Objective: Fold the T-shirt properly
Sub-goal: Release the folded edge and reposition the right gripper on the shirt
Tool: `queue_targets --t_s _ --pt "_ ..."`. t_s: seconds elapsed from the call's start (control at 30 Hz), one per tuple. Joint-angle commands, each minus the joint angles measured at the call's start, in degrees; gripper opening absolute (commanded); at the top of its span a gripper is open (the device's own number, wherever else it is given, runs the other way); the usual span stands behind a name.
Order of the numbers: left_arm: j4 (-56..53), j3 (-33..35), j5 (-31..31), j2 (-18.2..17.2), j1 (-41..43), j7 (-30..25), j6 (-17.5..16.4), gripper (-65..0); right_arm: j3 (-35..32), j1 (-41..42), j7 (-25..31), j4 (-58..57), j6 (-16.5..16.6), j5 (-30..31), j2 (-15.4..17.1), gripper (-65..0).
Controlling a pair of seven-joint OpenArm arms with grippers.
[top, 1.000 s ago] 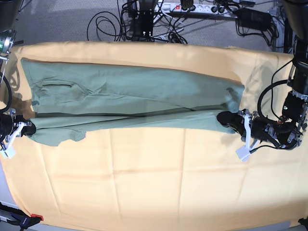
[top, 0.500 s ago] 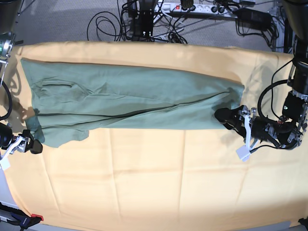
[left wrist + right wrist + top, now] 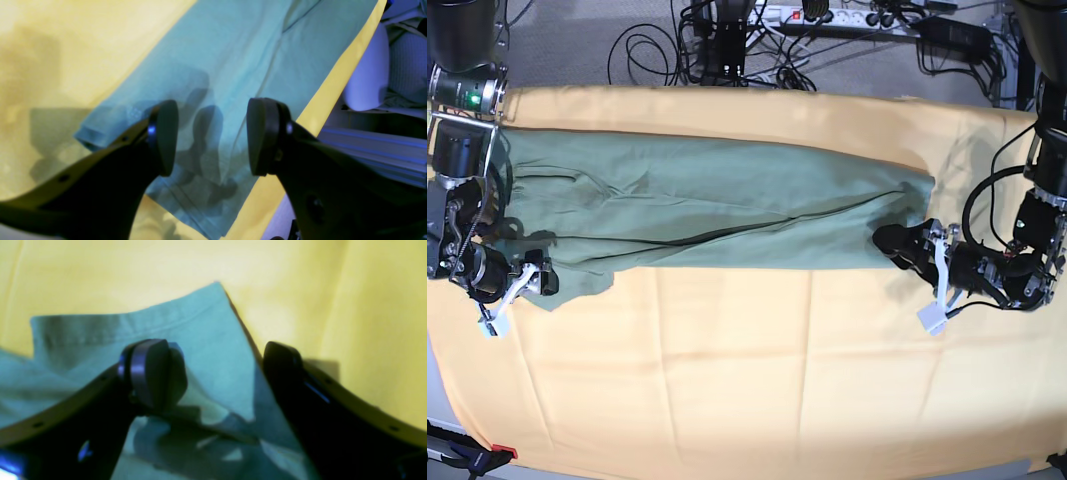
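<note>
Both grippers released, T-shirt [image 3: 717,210] edge free

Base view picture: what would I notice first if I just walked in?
A long green T-shirt lies folded in a strip across the far half of a big yellow-orange cloth. A black robot gripper sits at each end, the right gripper and the left gripper, both open. Cables tangle on the floor behind.

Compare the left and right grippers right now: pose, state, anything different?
The left gripper sits at the T-shirt's hem end, arm held at a slant above the yellow cloth. The right gripper sits at the sleeve end, its arm reaching down from above. Both are open, holding nothing.
</note>
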Motion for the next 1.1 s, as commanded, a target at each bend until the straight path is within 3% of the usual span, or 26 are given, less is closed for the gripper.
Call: queue_targets --t_s 0.0,0.2,0.4,0.67,0.73,0.83,0.87,1.07 --pt "0.6 -0.5 -1.3 -0.9 -1.7 -0.2 -0.4 -30.4 0.2 1.0 0.5 0.9 -0.5 -0.5 0.5 -19.6" --pt "0.6 -0.5 -1.3 -0.9 -1.7 -0.2 -0.4 -30.4 0.3 0.4 0.7 0.9 3.4 5.8 0.1 -21.7" --pt "0.6 -0.5 -1.3 -0.9 -1.7 -0.2 -0.4 -30.4 0.3 1.0 0.9 0.9 3.4 10.4 0.0 -21.7" --pt "0.6 -0.5 -1.3 -0.8 -1.7 -0.2 -0.4 -30.4 0.3 1.0 3.7 0.9 3.4 10.1 -0.2 -22.3" --pt "0.6 -0.5 -1.3 -0.8 -1.7 -0.2 -0.4 -30.4 0.3 1.0 4.5 0.9 3.4 10.1 -0.2 -31.8" --pt "0.6 -0.5 -1.3 -0.8 -1.7 -0.2 -0.4 -30.4 0.3 1.0 4.6 0.9 3.4 10.1 -0.2 -58.8" --pt "0.6 -0.5 -1.3 -0.8 -1.7 -0.2 -0.4 -30.4 0.3 1.0 4.3 0.9 3.4 10.1 -0.2 -65.0" --pt "0.6 -0.5 -1.3 -0.8 -1.7 -0.2 -0.4 -30.4 0.3 0.9 3.1 1.1 3.4 10.1 0.1 -65.0"
